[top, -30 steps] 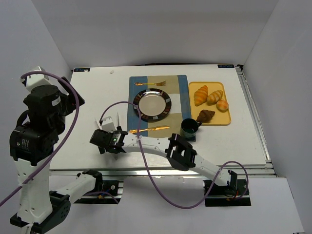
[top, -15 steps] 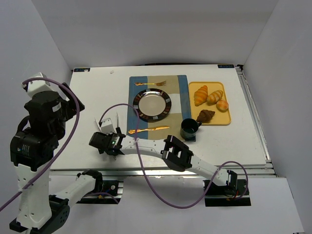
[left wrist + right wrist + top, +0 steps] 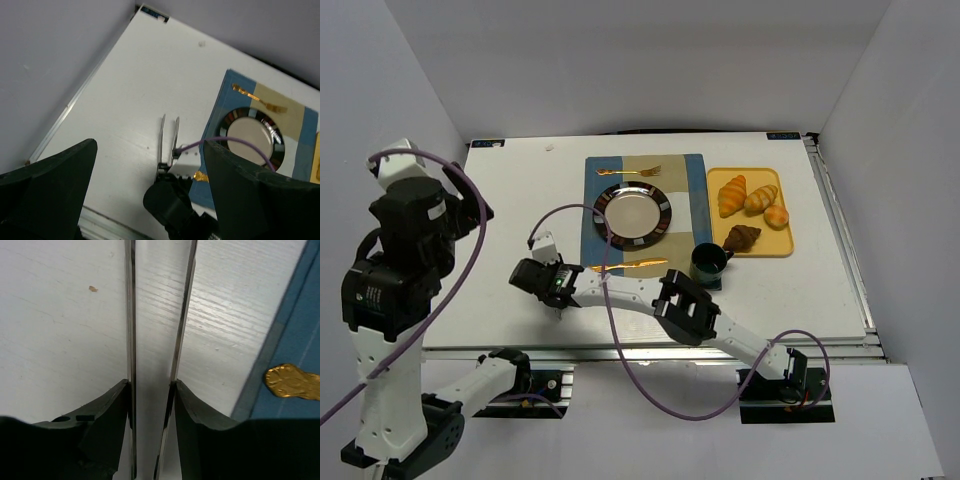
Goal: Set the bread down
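Tongs [image 3: 130, 315] in right gripper [image 3: 150, 395], arm [image 3: 640, 292] stretched low leftward, left arm [image 3: 405, 250] raised

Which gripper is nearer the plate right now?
Right. The right gripper, shut on the tongs, sits low just left of the plate; the left gripper hangs open, raised high at the left side of the table.

both arms, left arm [image 3: 405, 245] and right arm [image 3: 630, 293], are white links with chunky black joint blocks. a loose purple cable [image 3: 227, 139] loops off each. fingers [image 3: 45, 195] are dark, thick, rounded.
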Robot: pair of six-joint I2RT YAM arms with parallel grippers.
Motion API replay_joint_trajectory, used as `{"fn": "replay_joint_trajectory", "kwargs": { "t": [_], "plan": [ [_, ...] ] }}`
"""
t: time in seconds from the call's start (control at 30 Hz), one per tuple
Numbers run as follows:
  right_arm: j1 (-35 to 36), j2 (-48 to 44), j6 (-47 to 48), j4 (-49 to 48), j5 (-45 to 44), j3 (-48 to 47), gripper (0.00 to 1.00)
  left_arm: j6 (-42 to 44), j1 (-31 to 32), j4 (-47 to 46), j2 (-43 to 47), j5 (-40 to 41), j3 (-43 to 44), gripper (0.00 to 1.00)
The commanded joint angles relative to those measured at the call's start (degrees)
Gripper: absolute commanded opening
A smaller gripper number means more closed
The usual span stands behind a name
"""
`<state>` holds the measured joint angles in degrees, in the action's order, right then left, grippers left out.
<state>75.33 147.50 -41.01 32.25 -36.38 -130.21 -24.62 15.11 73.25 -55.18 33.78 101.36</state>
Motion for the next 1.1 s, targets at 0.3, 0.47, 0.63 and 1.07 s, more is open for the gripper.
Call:
{"fn": "replay_joint_trajectory", "kwargs": {
  "t": [0.3, 0.47, 0.63, 1.07],
  "plan": [
    [-3.3, -36.5, 7.4, 14.5, 1.6, 8.2, 0.48, 2.8, -0.1, -6.7, -15.7, 3.1, 25.6, 0.98],
    [-10.1, -48.3, 1.9, 27.6, -1.2, 12.0, 0.48, 1.9, -0.1, -11.8, -15.3, 2.9, 21.3, 0.98],
    [-21.3, -65.2, -0.7, 31.2, -1.3, 25.9, 0.5, 2.1, -0.1, -13.3, -16.5, 0.8, 17.9, 0.98],
    [-58.8, -78.4, 9.6, 30.6, 14.8, 42.3, 0.48, -1.4, -0.1, -15.6, -24.0, -8.9, 14.1, 0.98]
  ]
}}
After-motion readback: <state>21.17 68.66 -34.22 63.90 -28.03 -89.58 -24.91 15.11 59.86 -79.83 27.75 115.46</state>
